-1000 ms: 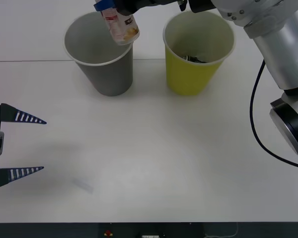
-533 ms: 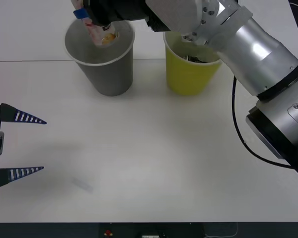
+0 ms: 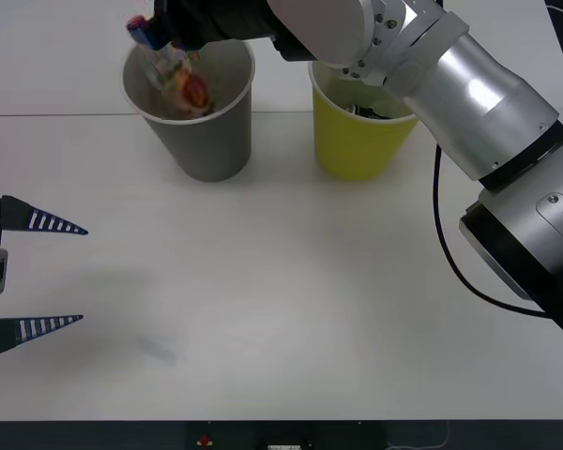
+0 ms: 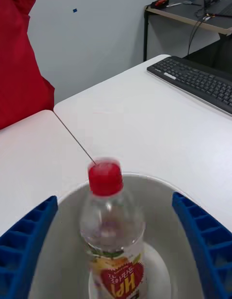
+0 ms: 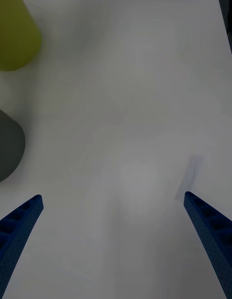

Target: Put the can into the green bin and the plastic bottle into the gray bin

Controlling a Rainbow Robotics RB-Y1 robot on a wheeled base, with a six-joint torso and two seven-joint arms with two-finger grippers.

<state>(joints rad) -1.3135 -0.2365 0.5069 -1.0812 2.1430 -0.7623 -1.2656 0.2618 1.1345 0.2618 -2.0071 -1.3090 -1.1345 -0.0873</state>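
Bottle (image 3: 174,80): inside the mouth of the gray bin (image 3: 206,141), label half below the rim; red cap (image 4: 105,177) above the rim.
Bottle axis: tilted in the front view, cap toward 10 o'clock, base toward 4 o'clock and down into the bin; blurred there.
Bottle contact: in the right wrist view (image 4: 113,241) it sits between the two blue fingers (image 4: 29,241) with clear gaps on both sides; neither finger touches it.
Right gripper (image 4: 116,246): spread wide over the gray bin's opening, nothing held. Its arm (image 3: 450,84) reaches in from 3 o'clock across the table's far edge.
Obstruction: that arm passes over the far rim of the green bin (image 3: 357,141) and covers part of its mouth.
Gray bin: upright at 11 o'clock on the table (image 3: 291,300), white rim, gray inside; the bottle is the one item seen in it.
Green bin: upright at 1 o'clock, just beside the gray bin, apart from it; something dark lies inside, not identifiable.
Left gripper (image 3: 38,274): at 8 o'clock by the table's left edge, fingers wide apart, empty, well apart from both bins.
Left wrist view: bare table between the fingers, both bins at the margin.
Surroundings: a keyboard (image 4: 198,81) on the next desk beyond the gray bin; a red garment (image 4: 19,57) at the far side; a seam line (image 4: 72,137) between two tabletops.
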